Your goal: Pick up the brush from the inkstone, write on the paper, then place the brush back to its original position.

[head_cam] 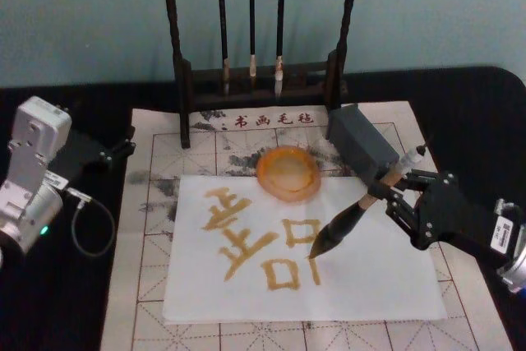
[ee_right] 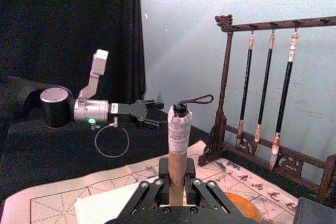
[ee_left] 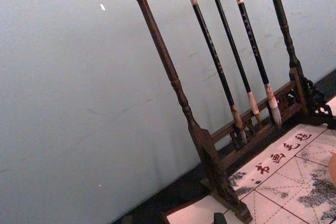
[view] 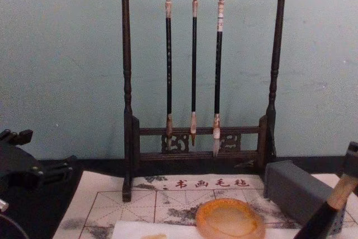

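Right gripper [head_cam: 393, 195] clamps brush [head_cam: 349, 223] at stiff, likely light bamboo handle; soft tip on paper [head_cam: 246, 293] near inkstone [head_cam: 288, 173]. Left gripper [head_cam: 119, 152] idle, left of inkstone.

brush [head_cam: 349, 221]: tan bamboo handle, matt black lower section. inkstone [head_cam: 288, 173]: translucent amber, glossy. paper [head_cam: 370, 285]: white, matt, smooth. rack [view: 127, 82]: dark turned wood. mat [head_cam: 156, 285]: printed cloth, matt.

Right tool [head_cam: 382, 191] clamped on the brush [head_cam: 348, 220], forearm low; left tool [head_cam: 123, 150] parked leftward, jaws apart.
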Available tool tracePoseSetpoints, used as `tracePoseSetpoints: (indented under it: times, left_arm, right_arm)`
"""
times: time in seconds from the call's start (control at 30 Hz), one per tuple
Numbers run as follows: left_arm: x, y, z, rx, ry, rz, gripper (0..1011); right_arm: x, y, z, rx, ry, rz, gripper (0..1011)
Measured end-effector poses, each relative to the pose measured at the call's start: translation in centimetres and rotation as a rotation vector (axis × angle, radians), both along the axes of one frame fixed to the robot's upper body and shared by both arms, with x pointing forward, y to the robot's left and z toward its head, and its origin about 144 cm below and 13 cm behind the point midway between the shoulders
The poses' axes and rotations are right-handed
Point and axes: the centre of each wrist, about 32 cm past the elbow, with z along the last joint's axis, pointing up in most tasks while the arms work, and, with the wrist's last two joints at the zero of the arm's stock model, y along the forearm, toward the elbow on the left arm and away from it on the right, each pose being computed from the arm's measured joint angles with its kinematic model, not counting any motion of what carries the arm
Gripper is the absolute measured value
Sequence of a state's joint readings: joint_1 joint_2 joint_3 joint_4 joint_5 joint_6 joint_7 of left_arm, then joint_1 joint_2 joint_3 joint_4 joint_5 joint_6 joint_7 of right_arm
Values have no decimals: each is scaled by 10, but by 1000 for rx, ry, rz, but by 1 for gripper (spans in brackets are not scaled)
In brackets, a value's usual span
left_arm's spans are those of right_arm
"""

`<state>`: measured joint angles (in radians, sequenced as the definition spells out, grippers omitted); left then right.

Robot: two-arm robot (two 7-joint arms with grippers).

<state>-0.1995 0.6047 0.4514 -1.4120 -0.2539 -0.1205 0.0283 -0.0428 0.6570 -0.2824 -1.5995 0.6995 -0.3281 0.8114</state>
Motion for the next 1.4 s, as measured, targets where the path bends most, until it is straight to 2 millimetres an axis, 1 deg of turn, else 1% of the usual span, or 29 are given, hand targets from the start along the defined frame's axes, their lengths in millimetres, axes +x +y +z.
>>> tracePoseSetpoints:
  times: [1.4]
  left_arm:
    - [0, 0, 0, 0, 0, 0, 1001]
  right_arm:
    - [1, 0, -4, -16, -9, -12, 179]
